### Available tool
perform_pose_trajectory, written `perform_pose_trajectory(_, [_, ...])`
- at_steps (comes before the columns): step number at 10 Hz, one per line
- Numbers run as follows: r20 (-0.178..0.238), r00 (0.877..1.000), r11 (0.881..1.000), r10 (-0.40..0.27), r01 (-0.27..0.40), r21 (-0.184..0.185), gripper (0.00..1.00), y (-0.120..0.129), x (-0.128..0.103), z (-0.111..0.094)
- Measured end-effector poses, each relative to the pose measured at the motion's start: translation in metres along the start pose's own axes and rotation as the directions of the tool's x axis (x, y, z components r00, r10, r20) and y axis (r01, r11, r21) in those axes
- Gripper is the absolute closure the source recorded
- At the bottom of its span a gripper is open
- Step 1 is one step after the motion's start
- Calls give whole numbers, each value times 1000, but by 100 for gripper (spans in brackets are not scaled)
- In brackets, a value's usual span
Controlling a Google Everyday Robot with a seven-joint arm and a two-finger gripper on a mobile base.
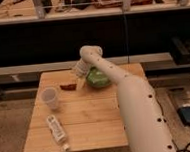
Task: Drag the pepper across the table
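The pepper [68, 87], a small dark red-brown chili, lies on the light wooden table [92, 121] near its back edge, left of centre. My gripper [80, 84] points down at the tabletop just right of the pepper, between it and the green bowl [98, 77]. It is open with nothing held. My white arm reaches in from the lower right and hides the table's right side.
A clear plastic cup [50, 97] stands at the table's left, in front of the pepper. A white labelled bottle [57, 130] lies on its side near the front left. A long cluttered workbench [82, 4] runs behind the table.
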Motion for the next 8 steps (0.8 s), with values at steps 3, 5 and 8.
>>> perform_pose_trajectory(3, [-7, 1000, 1000, 12, -12, 16, 20, -1, -2, 19])
perform_pose_trajectory(5, [-18, 1000, 1000, 14, -14, 20, 28, 1, 0, 32])
perform_pose_trajectory(8, [-22, 999, 999, 24, -23, 29, 52, 0, -1, 40])
